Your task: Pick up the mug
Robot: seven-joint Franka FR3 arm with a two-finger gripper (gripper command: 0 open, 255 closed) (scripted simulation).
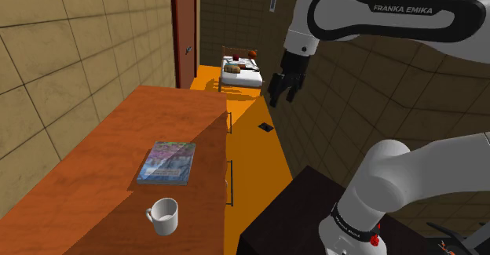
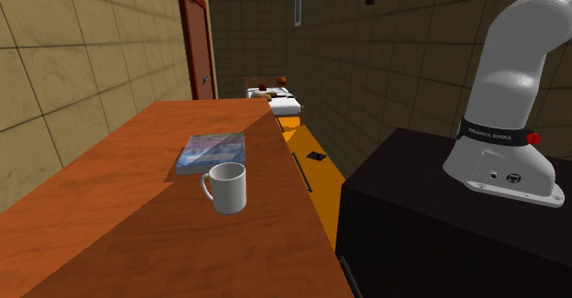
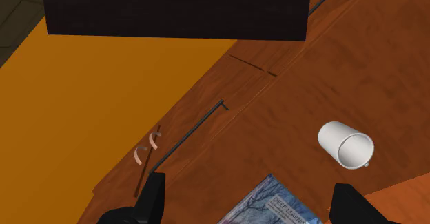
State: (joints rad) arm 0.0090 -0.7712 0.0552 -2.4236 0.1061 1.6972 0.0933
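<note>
Mug [image 1: 162,216], white, stands upright on bench [image 1: 102,143] near book [image 1: 166,162]; fingers [image 1: 276,95] hang high, well apart from it. Second exterior view: handle points to that view's left, mouth up. It looks rigid, light, smooth, so probably slippery and breakable. Wrist view: fingers [image 3: 155,195] stand apart, nothing between them. Best hold: pinch the wall across the rim, clear of the handle.
</note>
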